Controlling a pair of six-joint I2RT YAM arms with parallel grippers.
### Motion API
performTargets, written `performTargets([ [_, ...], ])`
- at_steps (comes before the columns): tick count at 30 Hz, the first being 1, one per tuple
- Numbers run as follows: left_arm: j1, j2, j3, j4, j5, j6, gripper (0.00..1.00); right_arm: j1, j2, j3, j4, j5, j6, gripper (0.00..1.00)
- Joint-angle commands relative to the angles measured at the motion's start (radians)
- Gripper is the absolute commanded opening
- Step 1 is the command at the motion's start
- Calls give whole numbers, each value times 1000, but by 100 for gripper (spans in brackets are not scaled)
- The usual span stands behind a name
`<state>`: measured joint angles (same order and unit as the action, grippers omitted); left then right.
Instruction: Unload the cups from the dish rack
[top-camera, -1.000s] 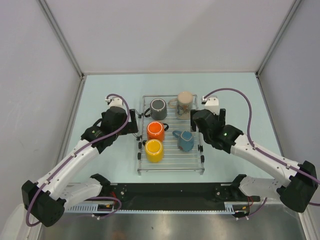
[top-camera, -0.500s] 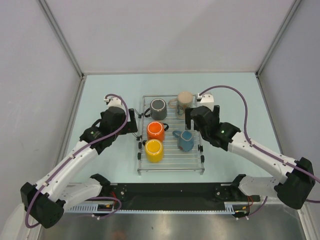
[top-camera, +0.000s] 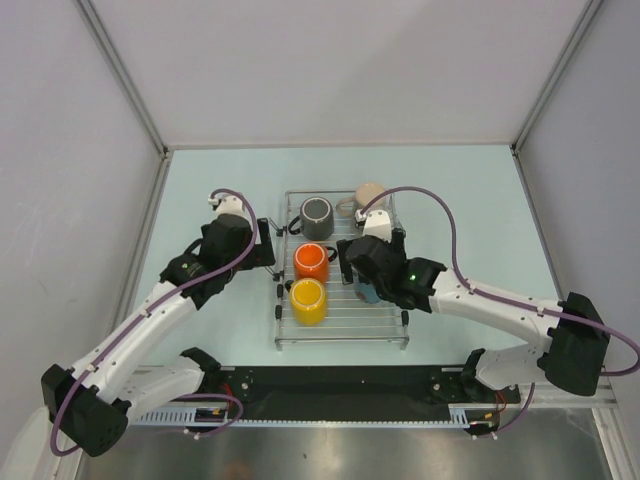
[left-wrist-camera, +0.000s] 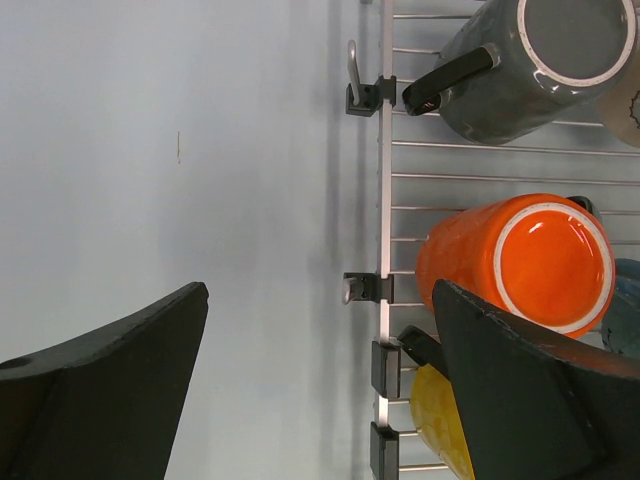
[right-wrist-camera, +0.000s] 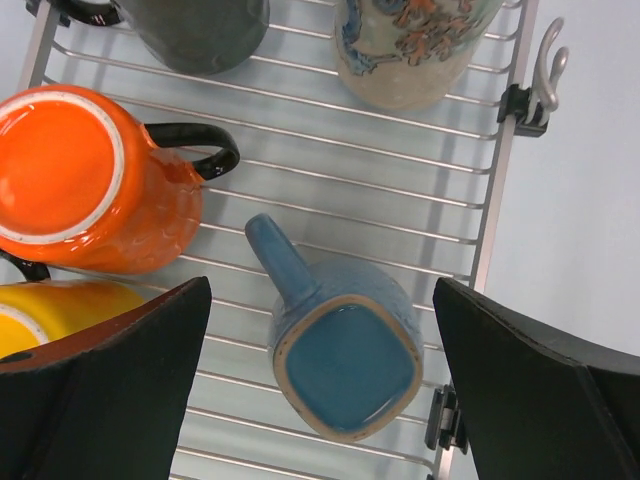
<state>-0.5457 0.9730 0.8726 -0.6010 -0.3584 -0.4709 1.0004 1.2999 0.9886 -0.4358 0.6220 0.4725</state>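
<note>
The pale blue-green flat surface (top-camera: 470, 190) directly carries one thing, a rectangular silver wire dish rack (top-camera: 345, 325) on small black feet. It lies just right of the left gripper (top-camera: 270, 254) and beneath the right gripper (top-camera: 351, 268).

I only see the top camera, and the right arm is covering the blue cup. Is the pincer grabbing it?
Observer: No. The right wrist camera shows the right pincer open, with the blue cup between its spread fingers.
Operator: Where's the cup's handle?
Observer: It sticks out toward the orange cup, whose own handle is black.
Operator: What does the left one see?
Observer: The left pincer is open too, over bare table beside the dish rack edge.
</note>
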Motion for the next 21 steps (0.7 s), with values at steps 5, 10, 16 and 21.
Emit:
performTargets([
  [5,1,-8,-7,12,13,-23,100,15,53,-1,-17,79,81,100],
  [10,3,3,-7,10,18,-25,100,15,84,1,-41,94,113,98],
  [16,1,13,-7,6,21,-31,100,17,111,54,-150,71,224,93],
  [21,1,10,-18,4,22,-40,100,23,110,64,-211,64,276,93],
])
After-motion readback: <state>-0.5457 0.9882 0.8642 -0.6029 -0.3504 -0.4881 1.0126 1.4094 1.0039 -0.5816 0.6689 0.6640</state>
